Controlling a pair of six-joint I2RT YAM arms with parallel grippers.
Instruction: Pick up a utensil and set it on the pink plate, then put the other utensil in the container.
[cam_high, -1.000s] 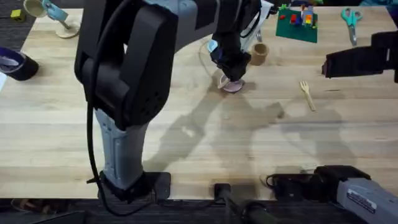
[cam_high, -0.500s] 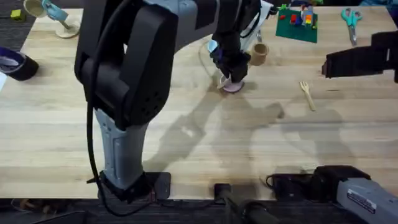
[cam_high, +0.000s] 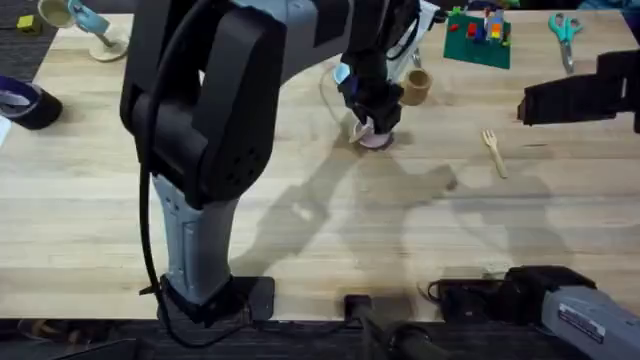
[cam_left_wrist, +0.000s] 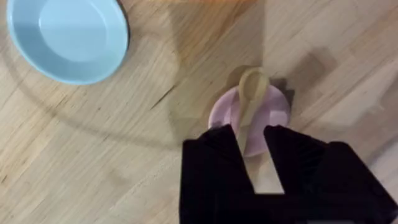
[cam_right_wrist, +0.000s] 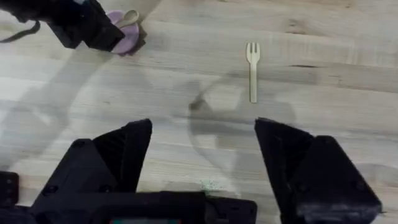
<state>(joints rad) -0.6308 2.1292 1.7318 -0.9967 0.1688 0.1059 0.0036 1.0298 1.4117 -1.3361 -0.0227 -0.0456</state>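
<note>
While my left gripper (cam_left_wrist: 252, 146) releases the wooden spoon (cam_left_wrist: 250, 99) onto the pink plate (cam_left_wrist: 225, 112), the right gripper (cam_right_wrist: 202, 146) hangs spread wide; wooden fork (cam_right_wrist: 252, 70) lies on the table (cam_high: 300, 200).

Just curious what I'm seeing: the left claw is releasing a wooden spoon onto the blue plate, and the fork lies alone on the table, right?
Not quite: the left claw is releasing the wooden spoon onto the pink plate, as the left wrist view shows. The fork lies alone on the table.
</note>
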